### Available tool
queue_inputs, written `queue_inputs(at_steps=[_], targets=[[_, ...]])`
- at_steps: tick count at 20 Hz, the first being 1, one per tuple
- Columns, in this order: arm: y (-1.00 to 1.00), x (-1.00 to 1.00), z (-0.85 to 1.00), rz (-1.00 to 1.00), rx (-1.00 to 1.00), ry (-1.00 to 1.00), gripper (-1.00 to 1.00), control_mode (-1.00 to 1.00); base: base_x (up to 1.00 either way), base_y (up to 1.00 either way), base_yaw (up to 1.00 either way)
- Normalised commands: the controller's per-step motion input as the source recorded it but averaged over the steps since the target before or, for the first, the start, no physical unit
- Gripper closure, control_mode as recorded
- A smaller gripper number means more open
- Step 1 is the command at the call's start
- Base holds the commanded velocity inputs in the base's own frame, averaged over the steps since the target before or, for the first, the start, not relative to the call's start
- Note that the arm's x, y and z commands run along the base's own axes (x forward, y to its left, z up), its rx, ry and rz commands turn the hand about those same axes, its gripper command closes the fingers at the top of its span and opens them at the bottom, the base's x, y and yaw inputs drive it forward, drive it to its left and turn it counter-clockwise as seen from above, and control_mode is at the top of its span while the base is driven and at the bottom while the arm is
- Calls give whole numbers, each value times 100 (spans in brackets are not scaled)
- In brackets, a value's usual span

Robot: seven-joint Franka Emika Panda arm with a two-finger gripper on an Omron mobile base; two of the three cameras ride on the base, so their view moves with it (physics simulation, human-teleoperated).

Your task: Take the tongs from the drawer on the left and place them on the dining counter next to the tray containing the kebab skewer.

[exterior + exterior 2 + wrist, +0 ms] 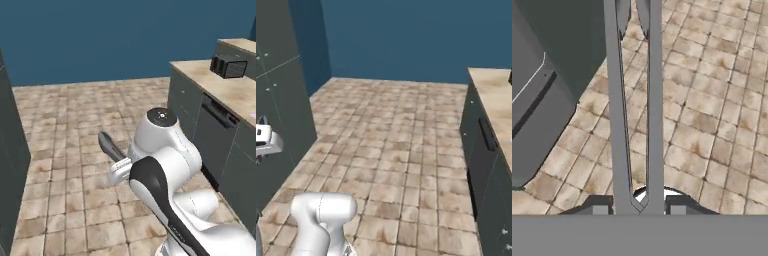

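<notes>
while the gripper [637, 207] sits at the bottom centre of the hand view, its jaws are closed on the tongs [634, 110], whose long axis runs straight up the frame, away from the jaws, over tiled floor [712, 125]; no tray or dining counter lies ahead.

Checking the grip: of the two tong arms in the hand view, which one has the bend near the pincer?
Neither arm of the tongs alone: the two arms mirror each other, with the same shape at both ends.
</notes>
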Motion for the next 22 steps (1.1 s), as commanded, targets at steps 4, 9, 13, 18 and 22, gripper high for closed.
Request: queue_inputs(at_steps=[4, 9, 13, 18, 22], targets=[[0, 0, 0, 0, 0, 0, 100, 100, 4, 15, -100], [0, 0, 0, 0, 0, 0, 100, 100, 75, 78, -76], [0, 0, 0, 0, 0, 0, 100, 100, 100, 100, -42], [0, 0, 0, 0, 0, 0, 100, 100, 100, 100, -37], [0, 0, 0, 0, 0, 0, 100, 100, 100, 100, -37]])
